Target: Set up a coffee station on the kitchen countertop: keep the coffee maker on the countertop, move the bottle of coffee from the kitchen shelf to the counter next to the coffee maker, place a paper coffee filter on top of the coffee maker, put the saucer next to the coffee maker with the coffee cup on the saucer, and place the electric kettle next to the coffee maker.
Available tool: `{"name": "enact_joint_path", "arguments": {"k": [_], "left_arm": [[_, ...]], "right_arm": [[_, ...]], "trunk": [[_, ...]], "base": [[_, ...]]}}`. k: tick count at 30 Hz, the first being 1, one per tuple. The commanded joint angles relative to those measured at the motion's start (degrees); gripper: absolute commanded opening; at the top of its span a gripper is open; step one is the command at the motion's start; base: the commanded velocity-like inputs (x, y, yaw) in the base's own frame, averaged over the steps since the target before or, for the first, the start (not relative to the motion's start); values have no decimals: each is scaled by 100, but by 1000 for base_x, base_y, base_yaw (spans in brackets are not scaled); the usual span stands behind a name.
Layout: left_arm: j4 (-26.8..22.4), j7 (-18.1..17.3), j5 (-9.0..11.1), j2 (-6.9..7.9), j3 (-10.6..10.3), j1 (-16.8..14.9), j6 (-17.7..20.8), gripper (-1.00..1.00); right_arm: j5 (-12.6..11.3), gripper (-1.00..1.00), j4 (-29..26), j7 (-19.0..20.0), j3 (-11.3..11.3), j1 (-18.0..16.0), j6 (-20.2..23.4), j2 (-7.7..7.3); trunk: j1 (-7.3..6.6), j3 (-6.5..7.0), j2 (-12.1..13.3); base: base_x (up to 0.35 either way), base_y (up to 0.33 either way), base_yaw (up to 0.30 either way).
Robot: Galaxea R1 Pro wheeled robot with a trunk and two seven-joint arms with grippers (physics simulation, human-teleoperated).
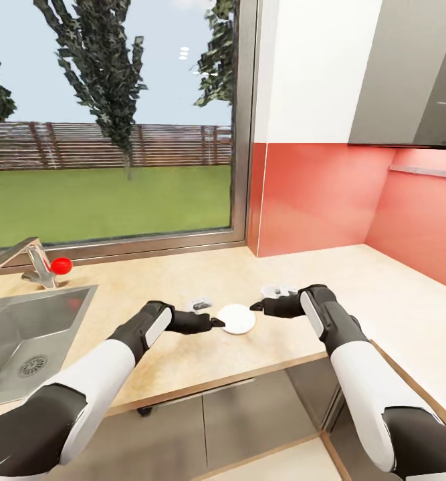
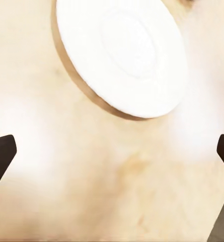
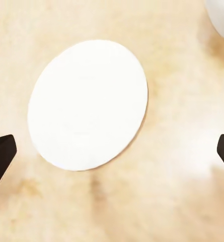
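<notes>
Two robot arms reach over the light wood desk [image 1: 182, 280], the left claw [image 1: 217, 323] and right claw [image 1: 255, 307] poised on either side of the white saucer [image 1: 238, 318], both with fingers spread wide and holding nothing; the saucer lies flat on the desk near its front edge. Farther back to the left sit a steel sink [image 1: 22, 334] and a faucet [image 1: 32, 264] with a red knob; beyond stand a window [image 1: 109, 120] and a red backsplash [image 1: 316, 194].
</notes>
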Motion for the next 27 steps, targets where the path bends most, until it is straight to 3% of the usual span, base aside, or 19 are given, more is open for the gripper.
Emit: {"name": "enact_joint_path", "arguments": {"k": [1, 10, 11, 15, 17, 27], "left_arm": [[-6, -11, 8, 3, -14, 28, 17, 100], [-187, -177, 2, 97, 43, 30, 17, 100], [-392, -867, 2, 188, 55, 30, 17, 100], [-415, -996, -4, 265, 73, 30, 16, 100], [-421, -1023, -5, 280, 76, 30, 12, 100], [-422, -1022, -9, 284, 68, 30, 8, 100]], "right_arm": [[-79, 100, -4, -24, -4, -4, 32, -6], [-368, 100, 4, -23, -4, 4, 33, -40], [-1144, 100, 4, -23, -4, 4, 33, -40], [-1154, 100, 8, -19, -4, 5, 33, -40], [-1154, 100, 29, 196, -4, 5, 33, -40], [-1156, 100, 442, 432, -4, 5, 32, -54]], "trunk": [[1, -8, -6], [1, -8, -6], [1, -8, -6], [1, -8, -6], [1, -8, -6], [1, -8, -6]], "base": [[0, 0, 0], [0, 0, 0], [0, 0, 0], [0, 0, 0], [0, 0, 0], [0, 0, 0]]}}
